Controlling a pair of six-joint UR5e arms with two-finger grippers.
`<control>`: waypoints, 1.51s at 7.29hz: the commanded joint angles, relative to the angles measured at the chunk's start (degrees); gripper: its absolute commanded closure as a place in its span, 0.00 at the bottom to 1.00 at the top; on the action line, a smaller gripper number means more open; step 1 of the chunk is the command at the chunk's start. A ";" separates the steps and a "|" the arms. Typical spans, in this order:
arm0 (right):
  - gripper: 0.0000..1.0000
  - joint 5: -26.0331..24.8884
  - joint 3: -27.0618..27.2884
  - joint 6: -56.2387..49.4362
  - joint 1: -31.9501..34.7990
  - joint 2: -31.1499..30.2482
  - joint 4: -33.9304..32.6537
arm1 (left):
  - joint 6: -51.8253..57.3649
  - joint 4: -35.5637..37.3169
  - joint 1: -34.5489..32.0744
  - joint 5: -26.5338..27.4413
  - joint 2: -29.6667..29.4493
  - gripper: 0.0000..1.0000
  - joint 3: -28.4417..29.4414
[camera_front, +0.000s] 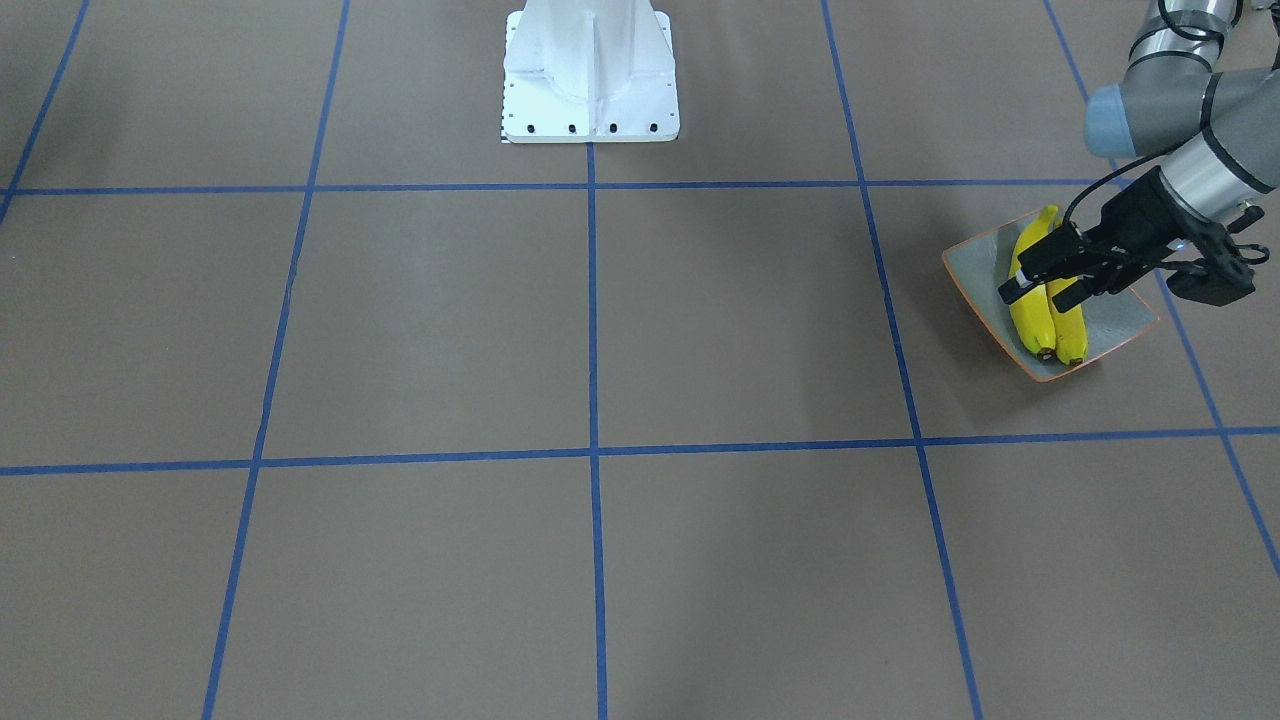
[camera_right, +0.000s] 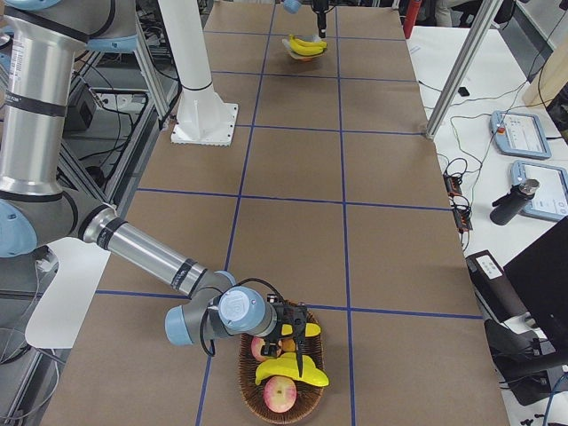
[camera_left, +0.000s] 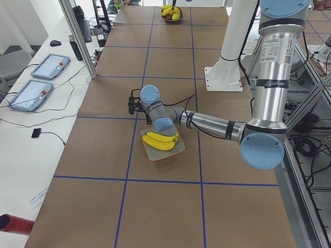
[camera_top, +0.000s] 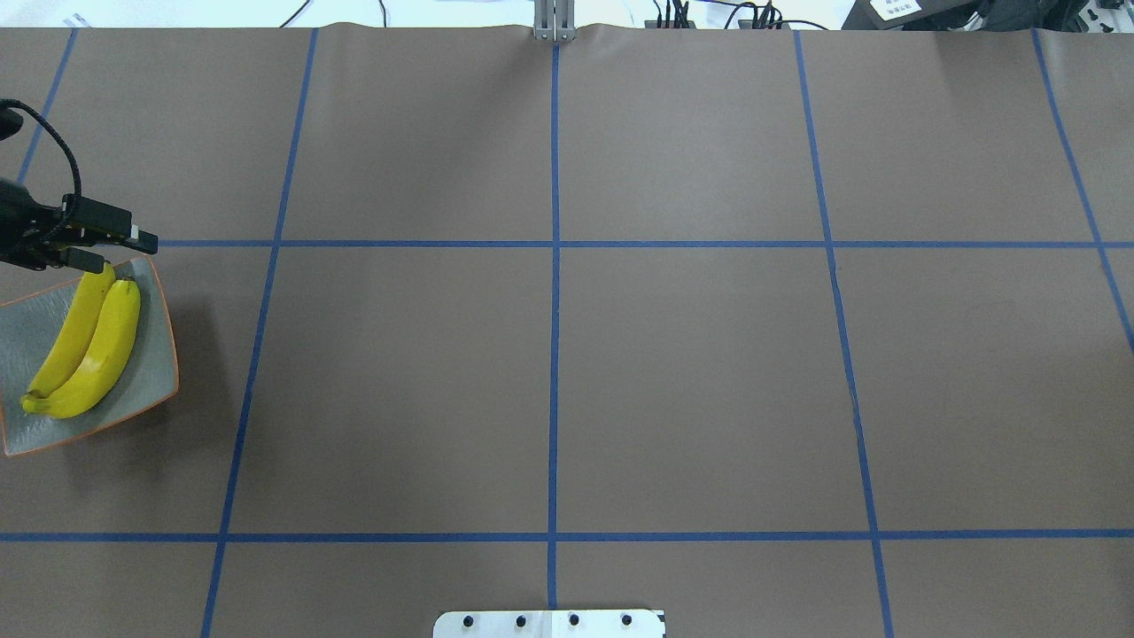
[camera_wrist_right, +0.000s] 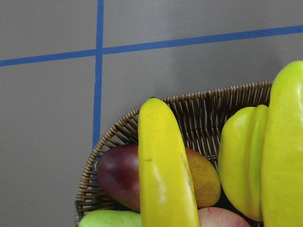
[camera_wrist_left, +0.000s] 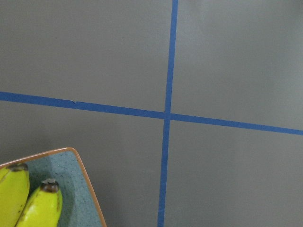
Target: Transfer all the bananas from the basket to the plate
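Observation:
Two yellow bananas (camera_top: 97, 354) lie side by side on the grey-green plate (camera_top: 155, 377) with an orange rim, at the table's left end. They also show in the front view (camera_front: 1035, 320) on the plate (camera_front: 1120, 320), and their dark tips show in the left wrist view (camera_wrist_left: 42, 208). My left gripper (camera_front: 1043, 288) is open and empty, just above the bananas' far ends. My right gripper (camera_right: 293, 348) hangs over the wicker basket (camera_right: 257, 395); it is open. A banana (camera_wrist_right: 163, 179) lies on top of the fruit in the basket (camera_wrist_right: 199, 101).
The basket also holds a reddish mango (camera_wrist_right: 118, 175), an apple (camera_right: 280, 392) and yellow-green fruit (camera_wrist_right: 244, 161). The white robot base (camera_front: 590, 70) stands at mid-table. Blue tape lines mark the brown table in squares.

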 commanded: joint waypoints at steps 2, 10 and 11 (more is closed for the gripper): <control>0.25 0.25 -0.45 0.36 -0.08 0.08 -0.09 | 0.00 -0.29 -0.09 -0.09 0.70 0.02 -0.05; 1.00 13.08 10.94 3.86 3.01 1.74 -9.98 | -0.18 -0.30 -0.09 -0.09 0.44 0.02 -0.14; 1.00 12.91 15.33 8.66 2.48 3.31 -13.32 | -1.22 -0.30 -0.09 -0.26 -0.17 0.02 -0.23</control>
